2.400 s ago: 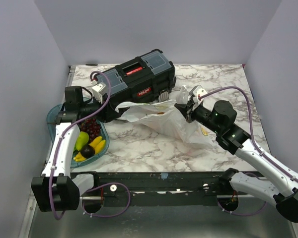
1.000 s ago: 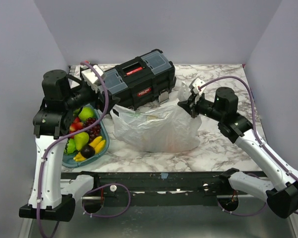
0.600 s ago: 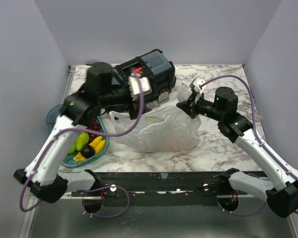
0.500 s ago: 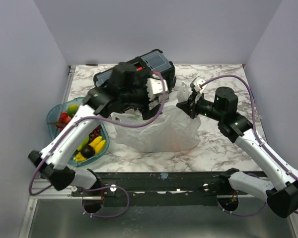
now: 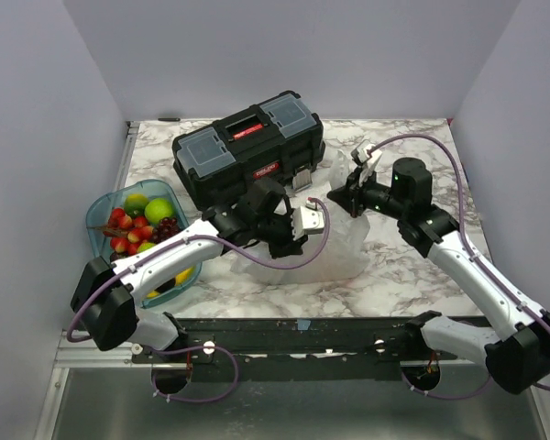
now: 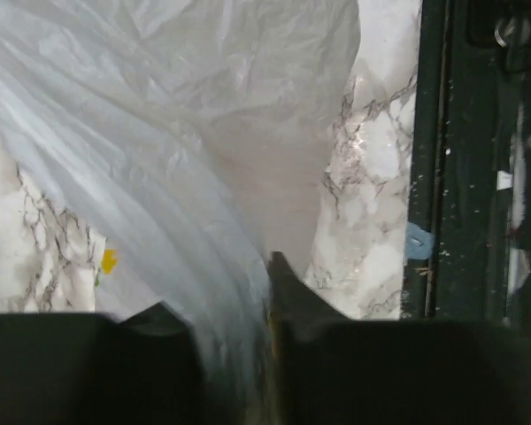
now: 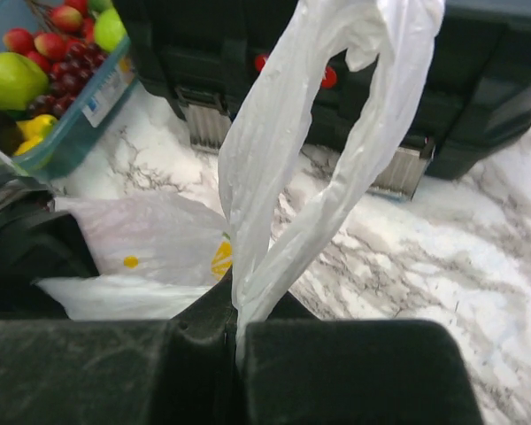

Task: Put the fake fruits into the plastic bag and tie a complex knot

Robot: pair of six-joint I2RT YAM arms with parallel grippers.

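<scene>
The plastic bag (image 5: 345, 249) lies crumpled mid-table in front of the toolbox. My left gripper (image 5: 298, 229) reaches across onto its left side. In the left wrist view a bunched fold of the bag (image 6: 203, 159) fills the narrow gap between the fingers of this gripper (image 6: 217, 297). My right gripper (image 5: 351, 190) is shut on a twisted handle loop of the bag (image 7: 310, 133) and holds it up off the marble; its jaws (image 7: 237, 310) are pressed together. The fake fruits (image 5: 139, 220) lie in the teal tray (image 5: 95, 213) at the left, also seen as fruits (image 7: 35, 62) from the right wrist.
A black toolbox (image 5: 247, 145) with grey-blue lids stands right behind the bag; the toolbox (image 7: 442, 80) is close to the raised handle. The black rail (image 6: 478, 177) along the table's near edge runs just beside the bag. Purple cables hang from both wrists.
My left arm swung from the front of the toolbox down onto the bag's left side, and its jaws narrowed on the plastic. The right gripper kept its hold on the handle.
</scene>
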